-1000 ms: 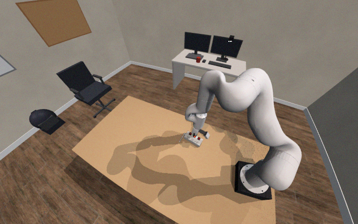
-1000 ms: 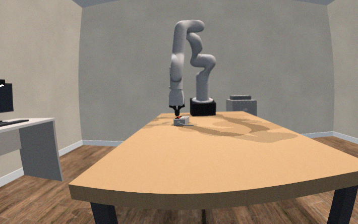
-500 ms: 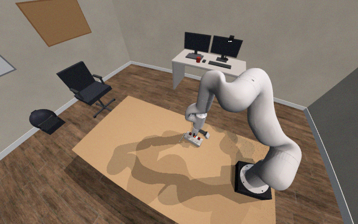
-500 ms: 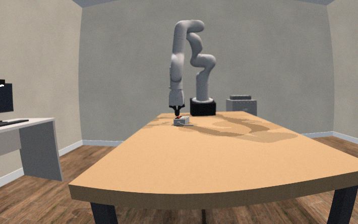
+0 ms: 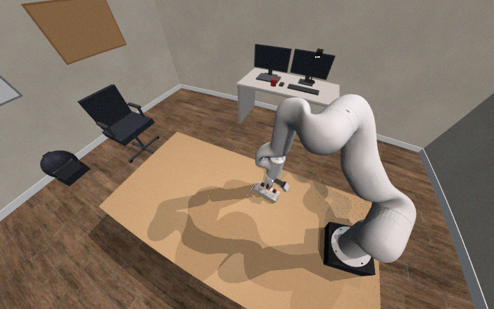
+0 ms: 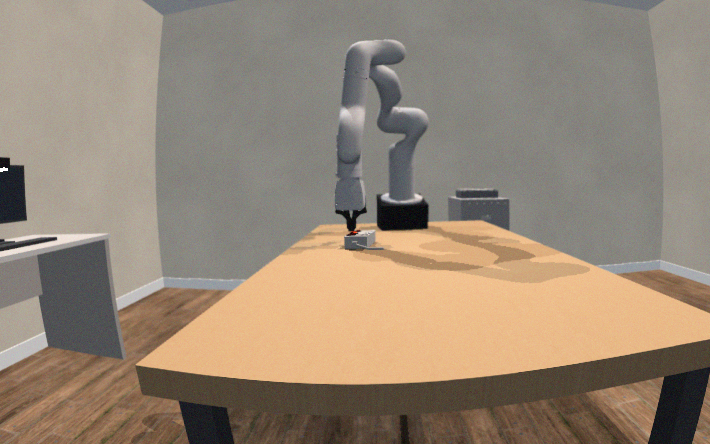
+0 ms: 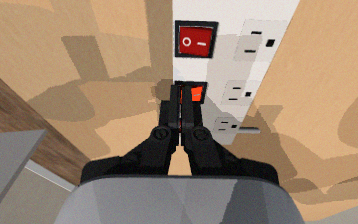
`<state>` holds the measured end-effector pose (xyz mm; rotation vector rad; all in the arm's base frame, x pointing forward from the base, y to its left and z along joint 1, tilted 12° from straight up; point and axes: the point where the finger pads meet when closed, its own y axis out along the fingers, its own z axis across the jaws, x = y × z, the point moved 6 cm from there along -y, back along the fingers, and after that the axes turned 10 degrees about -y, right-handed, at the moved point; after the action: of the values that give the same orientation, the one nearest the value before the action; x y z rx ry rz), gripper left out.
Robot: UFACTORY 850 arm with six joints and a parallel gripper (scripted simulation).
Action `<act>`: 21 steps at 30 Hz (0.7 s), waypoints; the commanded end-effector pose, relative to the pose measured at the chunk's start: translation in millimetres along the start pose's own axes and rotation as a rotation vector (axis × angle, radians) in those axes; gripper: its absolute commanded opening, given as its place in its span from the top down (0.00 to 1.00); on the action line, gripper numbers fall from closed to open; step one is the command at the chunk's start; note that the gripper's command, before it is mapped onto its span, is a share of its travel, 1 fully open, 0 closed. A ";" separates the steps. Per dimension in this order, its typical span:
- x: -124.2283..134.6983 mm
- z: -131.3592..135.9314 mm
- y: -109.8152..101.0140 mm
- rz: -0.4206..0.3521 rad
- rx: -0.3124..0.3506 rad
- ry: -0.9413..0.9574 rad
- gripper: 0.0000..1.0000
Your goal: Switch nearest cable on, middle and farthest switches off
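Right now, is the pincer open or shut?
Shut, holding nothing. In the wrist view both fingers of the pincer lie together with no gap, their tips on a red switch of the power strip.

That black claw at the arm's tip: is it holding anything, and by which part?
Nothing is held. The black end effector is shut, its tips down on a red rocker switch of the white power strip.
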<state>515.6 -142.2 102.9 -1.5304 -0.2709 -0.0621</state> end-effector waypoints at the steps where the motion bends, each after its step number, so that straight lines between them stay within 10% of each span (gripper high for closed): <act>1: 0.7 -0.3 1.3 -0.002 -0.001 0.000 1.00; 21: 0.7 -0.3 6.4 -0.002 -0.001 0.000 1.00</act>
<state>517.4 -142.5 97.3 -1.5314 -0.2717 -0.0634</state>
